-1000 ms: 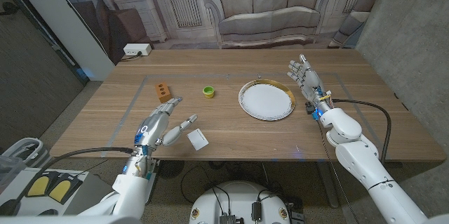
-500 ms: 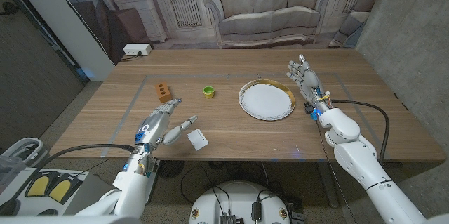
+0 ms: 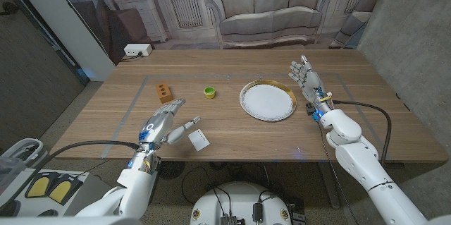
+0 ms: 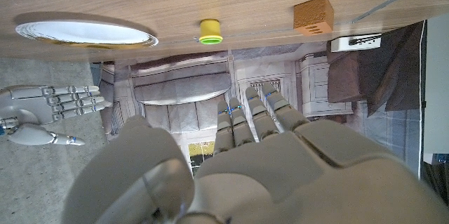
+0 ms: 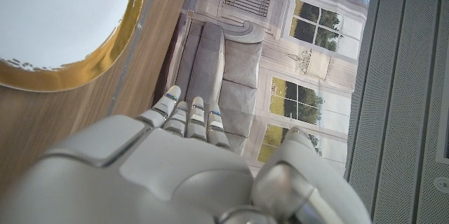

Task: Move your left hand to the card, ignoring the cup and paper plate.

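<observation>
On the wooden worktop (image 3: 232,137), the white card (image 3: 199,139) lies near the front edge, toward the robot's left side. The left hand (image 3: 163,125) is just beside it, on the card's left, with its fingers apart and holding nothing. Its thumb reaches toward the card's far edge, and from the head view it is hard to tell whether the tip touches the card or stops just short of it. The other fingers point away from the robot, toward an orange-brown block (image 3: 164,92) with three dark holes that sits farther back on the worktop.

Between the block and the paper plate stands a small yellow cup with a green rim (image 3: 209,92). The white paper plate with a gold edge (image 3: 267,101) lies right of the middle, well apart from the card. In the left wrist view the plate (image 4: 84,32), the cup (image 4: 210,31) and the block (image 4: 313,15) show beyond the left hand's outstretched fingers (image 4: 252,122).

The right hand (image 3: 305,78) is held up at the plate's right side, fingers spread and empty, palm facing the plate. The right wrist view shows its fingers (image 5: 184,117) extended next to the plate's gold rim (image 5: 77,73).
</observation>
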Motion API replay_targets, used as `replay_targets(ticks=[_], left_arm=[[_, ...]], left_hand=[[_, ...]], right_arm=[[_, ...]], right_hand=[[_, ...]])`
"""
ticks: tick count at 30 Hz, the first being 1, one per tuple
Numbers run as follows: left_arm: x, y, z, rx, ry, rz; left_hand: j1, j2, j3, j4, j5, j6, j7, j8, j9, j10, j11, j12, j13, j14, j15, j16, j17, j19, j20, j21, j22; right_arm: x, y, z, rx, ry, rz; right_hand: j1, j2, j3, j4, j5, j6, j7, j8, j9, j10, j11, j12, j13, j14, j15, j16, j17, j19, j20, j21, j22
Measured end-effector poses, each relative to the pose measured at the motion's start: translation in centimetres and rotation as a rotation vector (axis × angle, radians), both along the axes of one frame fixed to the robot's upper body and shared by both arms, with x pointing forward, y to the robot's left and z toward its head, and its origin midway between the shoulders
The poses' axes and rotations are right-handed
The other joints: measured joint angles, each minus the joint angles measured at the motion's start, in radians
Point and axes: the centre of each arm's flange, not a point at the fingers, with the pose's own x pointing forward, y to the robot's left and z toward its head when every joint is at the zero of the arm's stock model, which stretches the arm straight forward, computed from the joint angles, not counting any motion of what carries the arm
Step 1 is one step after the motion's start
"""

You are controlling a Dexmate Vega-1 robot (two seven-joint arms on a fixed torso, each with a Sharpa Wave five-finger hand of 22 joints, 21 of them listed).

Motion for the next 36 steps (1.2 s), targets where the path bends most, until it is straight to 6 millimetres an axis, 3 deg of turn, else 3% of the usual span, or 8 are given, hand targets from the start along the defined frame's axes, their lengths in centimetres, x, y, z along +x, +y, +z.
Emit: replay_targets(ticks=[36], left_arm=[[1.5, -1.5, -1.4, 0.031, 0.097, 0.001]], left_hand=[[0.004, 0.004, 0.000, 0.000, 0.008, 0.009, -0.002, 0.000, 0.000, 0.011, 0.000, -0.006, 0.005, 0.000, 0.000, 0.000, 0.000, -0.004, 0.004, 0.000, 0.000]], right_arm=[[-0.7, -0.2, 0.6, 0.010, -0.014, -0.020]], right_hand=[[0.000, 0.000, -0.004, -0.004, 0.000, 0.004, -0.004, 0.000, 0.000, 0.004, 0.004, -0.008, 0.000, 0.000, 0.000, 0.000, 0.000, 0.011, 0.000, -0.014, 0.000]])
